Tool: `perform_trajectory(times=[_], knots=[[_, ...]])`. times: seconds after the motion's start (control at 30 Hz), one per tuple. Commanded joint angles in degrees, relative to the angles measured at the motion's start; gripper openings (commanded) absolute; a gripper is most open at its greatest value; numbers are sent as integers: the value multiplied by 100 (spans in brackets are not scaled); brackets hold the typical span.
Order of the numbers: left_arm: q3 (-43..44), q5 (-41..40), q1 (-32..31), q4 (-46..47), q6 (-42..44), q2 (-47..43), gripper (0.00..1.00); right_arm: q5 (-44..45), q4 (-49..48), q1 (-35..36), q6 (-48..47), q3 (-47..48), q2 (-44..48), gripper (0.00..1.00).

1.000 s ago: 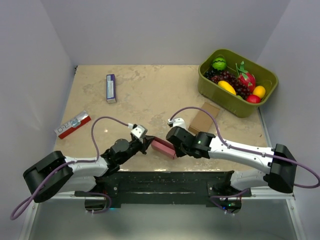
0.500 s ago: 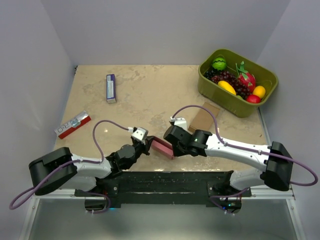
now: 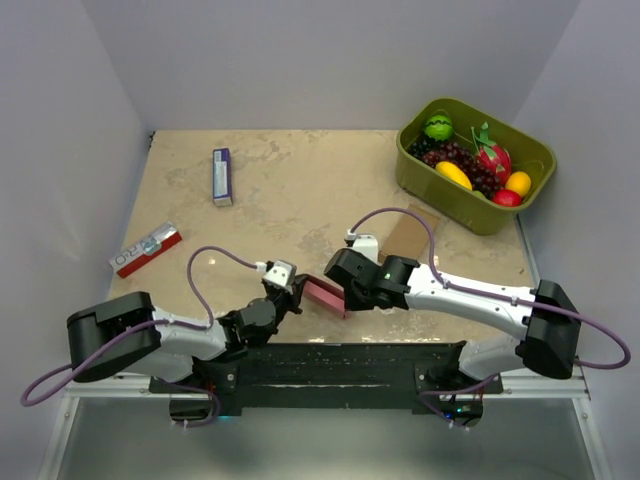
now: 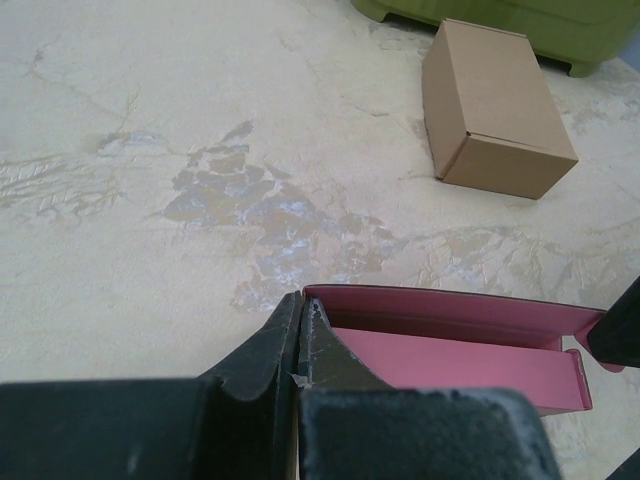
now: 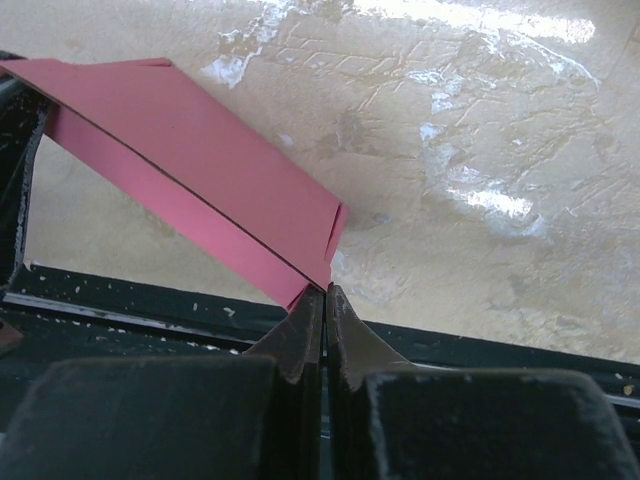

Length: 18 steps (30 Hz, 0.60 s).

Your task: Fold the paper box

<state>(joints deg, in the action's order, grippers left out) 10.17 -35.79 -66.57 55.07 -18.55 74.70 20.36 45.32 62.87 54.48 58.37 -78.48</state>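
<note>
The paper box [image 3: 324, 297] is a pink-red card shell, partly formed, hanging just above the table near its front edge between my two grippers. My left gripper [image 3: 299, 291] is shut on the box's left end wall; in the left wrist view its tips [image 4: 303, 300] pinch the card edge and the open pink interior [image 4: 450, 350] stretches to the right. My right gripper [image 3: 345, 297] is shut on the box's right end; in the right wrist view its tips [image 5: 325, 293] clamp the lower corner of the pink panel [image 5: 190, 150].
A brown cardboard box [image 3: 405, 240] lies behind the right wrist, also seen as the brown box [image 4: 495, 105]. A green tub of toy fruit [image 3: 475, 163] stands back right. A red-and-white packet [image 3: 146, 249] and a purple-white carton [image 3: 222, 176] lie to the left. The black base rail [image 3: 330, 365] runs just below.
The left arm's elbow has swung rightward and its wrist has turned a little. The right wrist has crept slightly left. The pink box stays pinched at both ends, almost in place.
</note>
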Motion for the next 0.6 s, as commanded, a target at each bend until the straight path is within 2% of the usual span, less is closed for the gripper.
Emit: perform_trajectory(times=[0.0, 0.57], knots=[[-95, 609, -489, -594, -404, 335, 0, 170, -1104, -21, 764, 272, 69, 0], [90, 424, -893, -550, -510, 564, 0, 741, -1710, 6, 1706, -388, 746, 0]])
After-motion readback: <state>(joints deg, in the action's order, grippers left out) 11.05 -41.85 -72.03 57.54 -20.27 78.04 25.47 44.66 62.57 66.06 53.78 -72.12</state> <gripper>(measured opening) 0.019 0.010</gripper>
